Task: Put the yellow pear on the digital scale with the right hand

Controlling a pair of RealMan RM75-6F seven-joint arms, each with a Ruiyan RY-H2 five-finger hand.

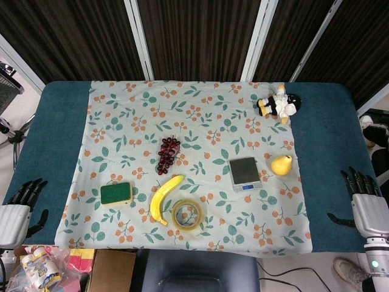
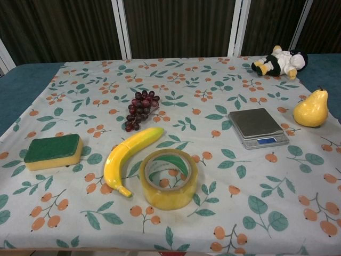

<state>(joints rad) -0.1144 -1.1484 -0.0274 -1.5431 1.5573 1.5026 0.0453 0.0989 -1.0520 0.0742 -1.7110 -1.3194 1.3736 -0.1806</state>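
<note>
I had the right hand [image 1: 364, 204] hovering above the right edge of the table [image 1: 331, 152], its fingers [image 1: 358, 181] spread apart and holding nothing. The left hand [image 1: 18, 210] hovered above the opposite edge, fingers likewise apart and empty. The yellow pear [image 1: 281, 164] stood upright on the floral cloth [image 1: 188, 121], just to the right of the digital scale [image 1: 244, 173] and not touching it. Further left I saw grapes [image 1: 168, 154], a banana [image 1: 164, 197], a tape roll [image 1: 186, 213] and a sponge [image 1: 116, 193]. A plush toy [image 1: 278, 103] lay at the far corner.
</note>
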